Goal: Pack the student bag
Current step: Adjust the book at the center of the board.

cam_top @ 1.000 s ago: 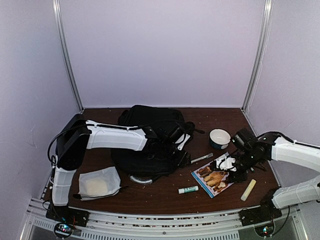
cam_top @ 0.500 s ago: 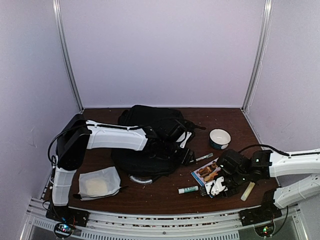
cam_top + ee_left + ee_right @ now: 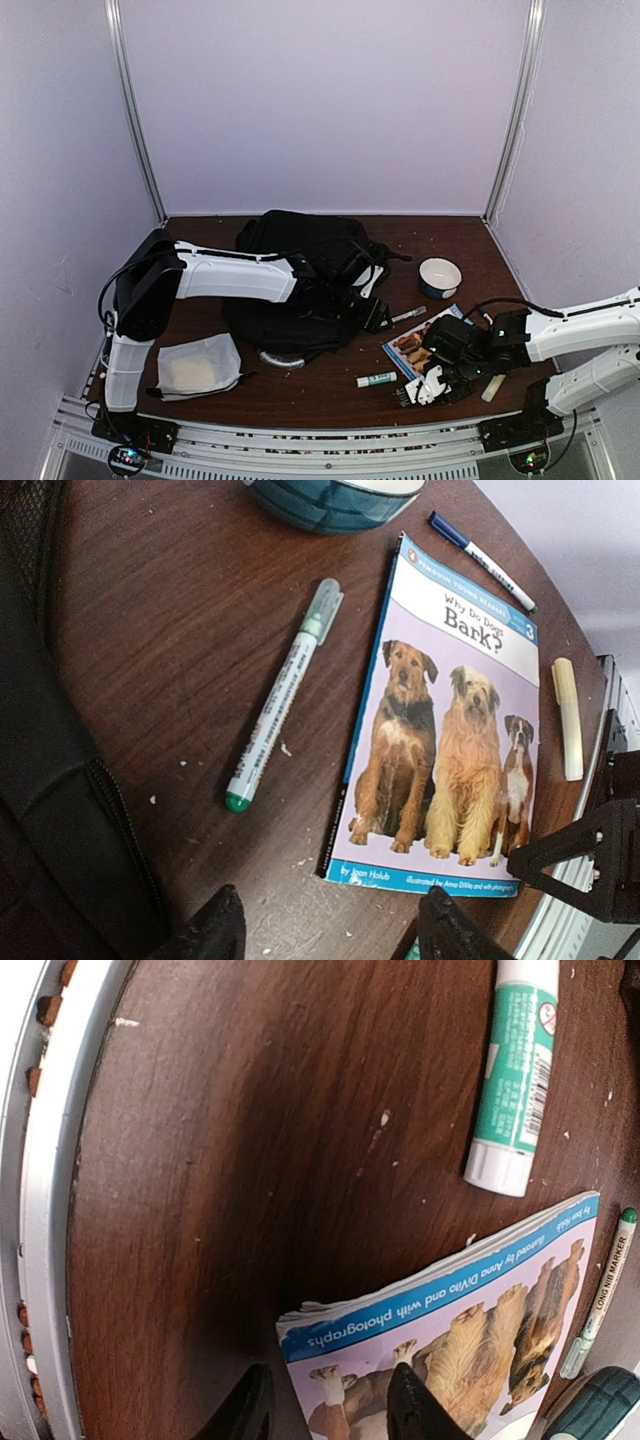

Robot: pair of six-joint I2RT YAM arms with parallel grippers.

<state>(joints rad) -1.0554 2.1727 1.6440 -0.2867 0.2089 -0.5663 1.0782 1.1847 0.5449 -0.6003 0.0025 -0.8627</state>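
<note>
The left arm is stretched from its base across the student bag (image 3: 300, 270), and the left hand (image 3: 330, 930) is held just past the bag's right edge. Its fingers are spread and nothing is held between them. The right arm is folded low over the near right part of the tabletop (image 3: 300, 395). The right hand (image 3: 330, 1400) is laid close to the wood, its fingers parted on either side of the near corner of the picture book (image 3: 450, 1340), and no pinch on it is seen.

The bag is made of soft black fabric, is slumped and creased, and is found at the middle of the tabletop. The book is thin and glossy, and three dogs are printed on its cover. A green-and-white glue stick (image 3: 377, 379) is laid just left of the book. The tabletop is of dark, grained wood and is flecked with crumbs.

Compared with a second ago, the right hand has been lowered from above the book to its near edge. The left arm is scarcely changed.
</note>
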